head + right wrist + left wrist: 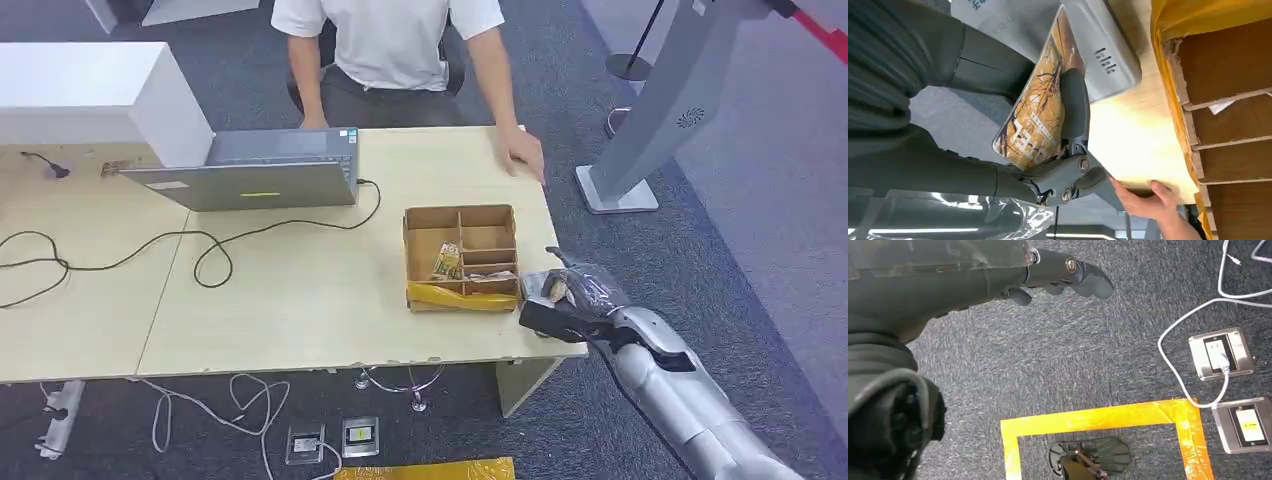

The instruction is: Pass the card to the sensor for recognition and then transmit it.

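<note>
The pale wooden surface (300,290) fills the middle of the head view, with a person (390,50) seated at its far edge, one hand (522,152) resting on the top toward the upper right. A grey laptop (260,172) sits left of centre with a black cable (150,250) looping across the wood. Right of centre stands a cardboard divider box (462,256) with yellow tape along its near side.

At the surface's lower right corner, just beside that box, the right robot hand (560,305) holds the card (1040,112), a brown-and-gold printed one, pinched between thumb and fingers. In the right wrist view the card lies against the grey sensor (1088,45), a flat reader with rounded corners resting on the wood next to the box.

The step in hand looks like the reading itself. To do it well I would keep the card's face flat and close over the reader, hold steady until it registers, and keep the pinch firm so the card does not slide; afterwards it has to travel toward the person, whose hand waits well apart.

The left robot hand (1063,272) hangs over the carpet, holding nothing, fingers loosely apart.
</note>
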Controlling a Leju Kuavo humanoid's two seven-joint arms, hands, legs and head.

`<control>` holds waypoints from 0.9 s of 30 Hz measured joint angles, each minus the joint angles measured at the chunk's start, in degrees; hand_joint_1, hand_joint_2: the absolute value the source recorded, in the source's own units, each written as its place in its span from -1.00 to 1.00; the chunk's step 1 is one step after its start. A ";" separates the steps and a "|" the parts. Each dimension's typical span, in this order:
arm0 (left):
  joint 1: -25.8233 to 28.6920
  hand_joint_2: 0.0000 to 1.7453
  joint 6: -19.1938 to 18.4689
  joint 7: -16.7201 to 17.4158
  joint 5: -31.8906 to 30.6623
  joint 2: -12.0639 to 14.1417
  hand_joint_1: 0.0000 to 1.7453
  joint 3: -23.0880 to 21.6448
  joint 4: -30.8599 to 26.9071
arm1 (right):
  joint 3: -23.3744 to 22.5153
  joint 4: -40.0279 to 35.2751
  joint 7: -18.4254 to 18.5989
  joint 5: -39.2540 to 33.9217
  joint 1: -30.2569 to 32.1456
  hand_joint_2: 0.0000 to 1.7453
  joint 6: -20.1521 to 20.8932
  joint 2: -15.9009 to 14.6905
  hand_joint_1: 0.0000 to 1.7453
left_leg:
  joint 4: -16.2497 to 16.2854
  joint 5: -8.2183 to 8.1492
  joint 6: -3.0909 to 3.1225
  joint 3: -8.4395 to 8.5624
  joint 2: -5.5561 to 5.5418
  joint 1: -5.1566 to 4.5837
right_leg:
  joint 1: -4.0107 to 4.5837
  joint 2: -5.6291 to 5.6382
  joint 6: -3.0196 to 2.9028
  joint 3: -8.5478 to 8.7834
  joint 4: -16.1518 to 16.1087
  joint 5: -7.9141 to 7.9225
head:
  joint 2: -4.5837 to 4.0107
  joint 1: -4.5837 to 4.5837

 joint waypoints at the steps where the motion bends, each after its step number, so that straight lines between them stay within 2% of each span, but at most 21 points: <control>1: 0.00 -1.00 0.00 0.00 0.00 0.00 -1.00 0.00 0.00 | 0.00 0.07 -0.11 -0.02 -0.16 1.00 0.00 0.07 1.00 | 0.00 0.00 0.00 0.00 0.00 0.00 | 0.00 0.00 0.00 0.00 0.00 0.00 | 0.00 0.00; 6: -0.01 -1.00 0.07 0.00 -0.20 0.00 -1.00 0.00 0.00 | -0.15 0.28 -0.39 -1.49 -1.90 1.00 0.26 0.13 1.00 | 0.00 0.00 0.00 -0.01 0.00 0.00 | 0.00 0.00 0.00 0.00 0.00 0.00 | 0.00 0.00; 12: -0.02 -1.00 0.15 -0.70 -0.61 0.00 -1.00 -0.02 0.00 | -1.20 0.28 -1.00 -1.73 -7.03 1.00 0.68 -0.31 1.00 | 0.00 0.00 0.00 -0.01 0.02 -0.01 | -0.01 0.04 0.00 -0.01 0.01 0.01 | 0.00 0.00; 20: -0.04 -1.00 -0.02 -1.57 -1.31 0.00 -1.00 -0.02 0.00 | -2.03 3.28 -6.51 1.81 -19.14 1.00 -0.41 -0.22 1.00 | 0.00 0.01 0.00 -0.03 0.05 0.00 | 0.00 0.09 0.00 -0.03 0.02 0.01 | 0.00 0.02; 27: -0.18 -1.00 -0.68 -1.70 -1.97 0.00 -1.00 -0.02 0.00 | -1.64 11.81 -11.15 5.18 -30.68 1.00 -0.94 3.35 1.00 | 0.00 0.01 0.00 -0.09 0.04 0.01 | 0.00 0.10 0.00 -0.04 0.05 0.01 | 0.00 0.02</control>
